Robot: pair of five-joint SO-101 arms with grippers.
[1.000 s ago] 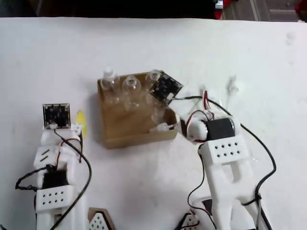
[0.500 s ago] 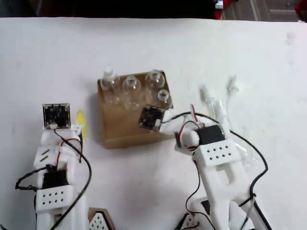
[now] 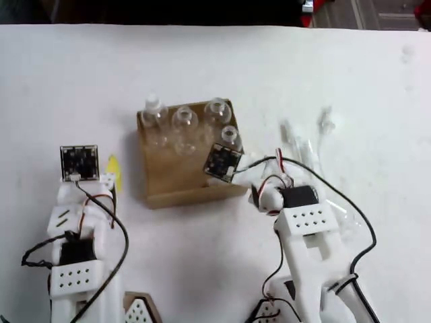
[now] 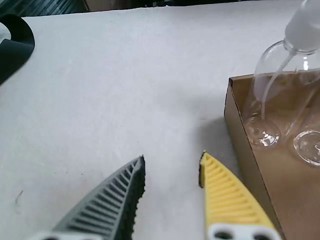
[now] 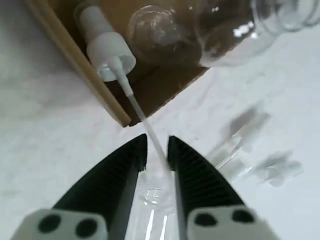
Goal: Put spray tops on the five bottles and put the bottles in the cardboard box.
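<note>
The cardboard box (image 3: 172, 182) holds several clear bottles along its far side, among them one with a white top (image 3: 153, 113) and one at the right wall (image 3: 230, 136). My right gripper (image 5: 157, 142) hovers at the box's near right corner (image 5: 75, 65), shut on the thin tube of a white spray top (image 5: 102, 47) whose head hangs over the box interior. Round clear bottles (image 5: 235, 30) stand beyond it. My left gripper (image 4: 172, 159) rests left of the box (image 4: 240, 130), open, with bare table between its fingers. A capped bottle (image 4: 280, 75) stands in the box corner nearest it.
Loose clear spray parts lie on the table right of the box (image 3: 303, 145) and farther right (image 3: 326, 121), also seen as pale pieces (image 5: 240, 135). The right arm (image 3: 300, 208) stands just right of the box's front. A dark object (image 4: 15, 40) lies far off on the table.
The right wrist drew back from over the box's far right corner to its near right corner, uncovering the bottle at the right wall. The left arm has not moved.
</note>
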